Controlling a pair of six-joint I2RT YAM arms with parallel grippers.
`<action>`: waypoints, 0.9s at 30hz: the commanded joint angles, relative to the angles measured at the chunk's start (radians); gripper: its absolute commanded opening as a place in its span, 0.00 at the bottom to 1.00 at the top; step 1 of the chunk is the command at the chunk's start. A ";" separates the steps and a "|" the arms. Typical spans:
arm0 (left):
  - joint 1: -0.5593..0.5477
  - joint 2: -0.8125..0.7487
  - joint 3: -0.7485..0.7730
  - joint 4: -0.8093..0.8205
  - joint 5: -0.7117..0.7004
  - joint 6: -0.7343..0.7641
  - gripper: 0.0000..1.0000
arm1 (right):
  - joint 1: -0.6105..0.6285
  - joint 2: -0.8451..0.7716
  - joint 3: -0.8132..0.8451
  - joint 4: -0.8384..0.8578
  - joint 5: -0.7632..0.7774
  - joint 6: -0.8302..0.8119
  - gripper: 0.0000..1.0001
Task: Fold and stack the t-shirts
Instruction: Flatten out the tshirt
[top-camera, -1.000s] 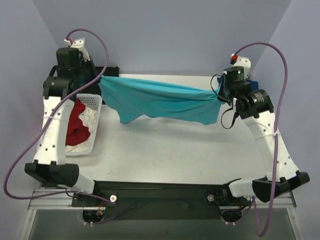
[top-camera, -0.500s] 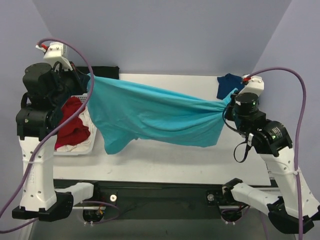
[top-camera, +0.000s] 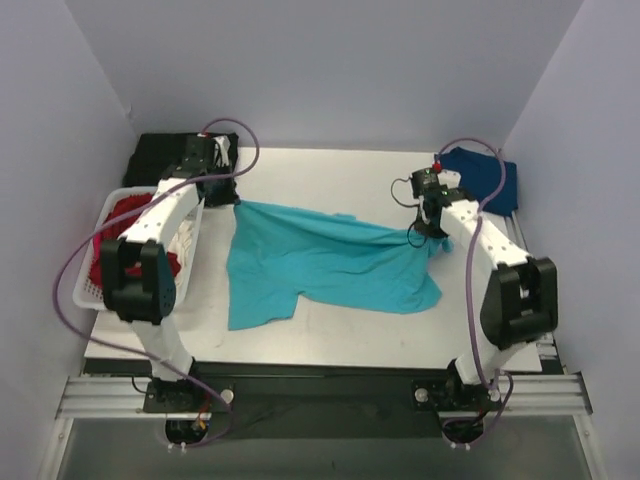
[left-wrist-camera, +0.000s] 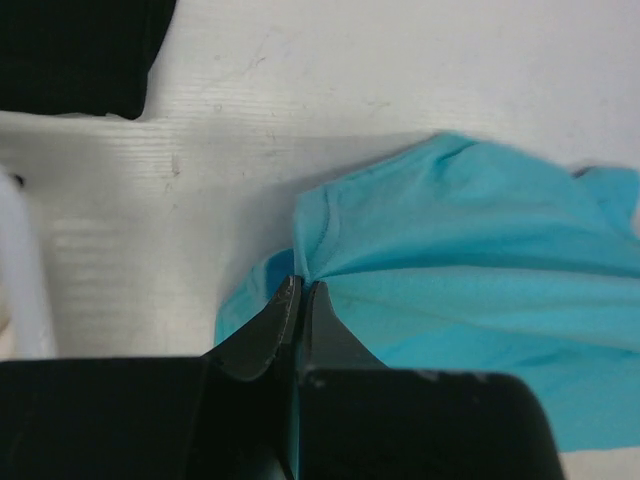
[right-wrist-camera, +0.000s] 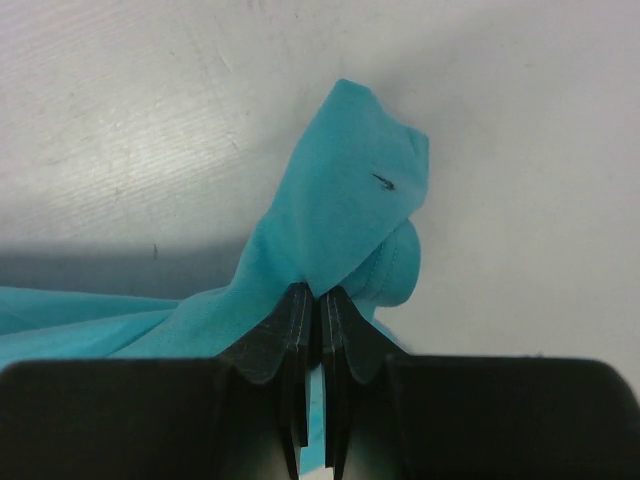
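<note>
From above, the turquoise t-shirt (top-camera: 320, 265) lies wrinkled on the bench (top-camera: 330, 345), stretched between the left gripper (top-camera: 230, 200) and the right gripper (top-camera: 434, 228). The left wrist view shows the left jaws clenched on a cloth edge. The right wrist view shows the right jaws clamped on a bunched corner. Releasing now would probably leave creases, because the cloth is not flat

We see a white slatted basket (top-camera: 186, 262) at the left edge of the white table (top-camera: 330, 330). Black flat thing (top-camera: 160, 155) in the far-left corner, just behind it. Lilac walls (top-camera: 320, 70) on three sides, metal rail (top-camera: 110, 397) along the near edge.
</note>
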 joint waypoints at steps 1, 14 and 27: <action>-0.010 0.140 0.108 0.125 -0.002 -0.012 0.00 | -0.036 0.111 0.097 0.048 0.003 0.005 0.00; -0.017 0.578 0.610 0.024 -0.054 -0.034 0.00 | -0.144 0.449 0.428 0.016 -0.023 -0.074 0.00; -0.017 0.528 0.589 0.105 -0.105 -0.043 0.81 | -0.164 0.410 0.470 0.002 -0.003 -0.068 0.51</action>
